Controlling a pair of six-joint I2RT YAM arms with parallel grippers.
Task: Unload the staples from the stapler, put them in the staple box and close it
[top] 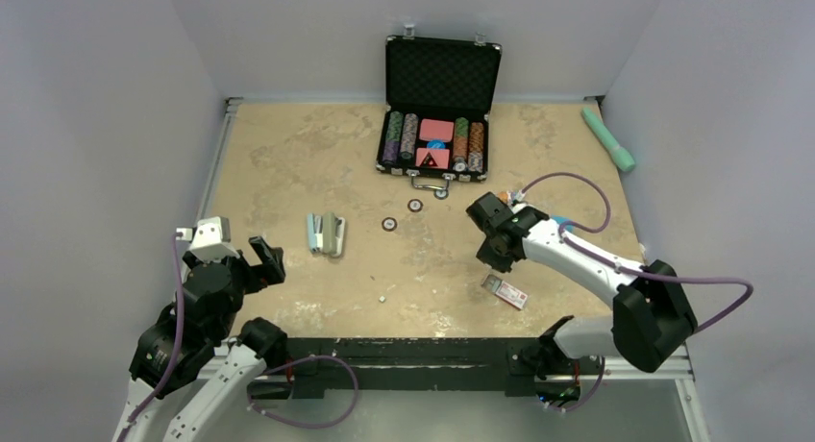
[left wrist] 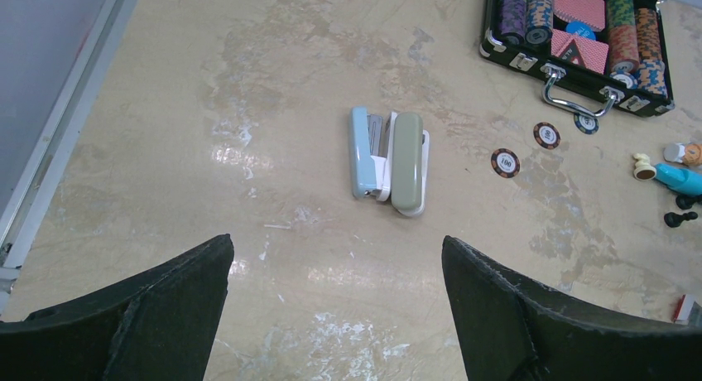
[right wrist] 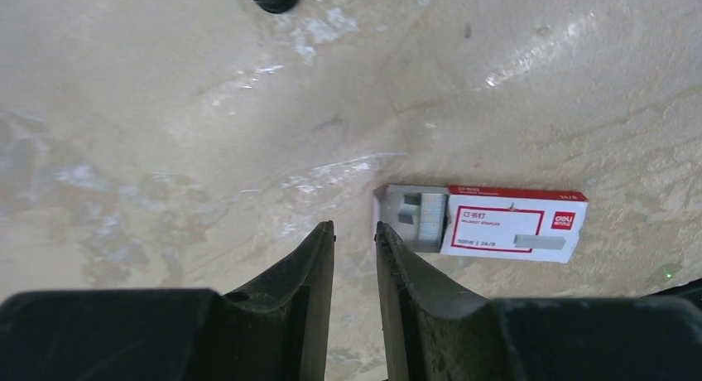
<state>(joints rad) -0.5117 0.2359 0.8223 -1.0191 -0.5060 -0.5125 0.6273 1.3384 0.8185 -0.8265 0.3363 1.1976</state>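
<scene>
The left gripper (left wrist: 335, 315) stands spread wide and empty, facing the stapler (left wrist: 389, 161), which lies swung open left of the table's (top: 288, 154) middle, just beyond it. Its magazine is bared between the blue and olive halves, probably so the staples can be reached. The right gripper (right wrist: 356, 257) is pinched nearly together on nothing visible, just beside the staple box (right wrist: 505, 224) at the near right, whose tray is slid out showing staples, while at the far edge the open poker case (top: 442, 72) holds chip stacks and cards.
</scene>
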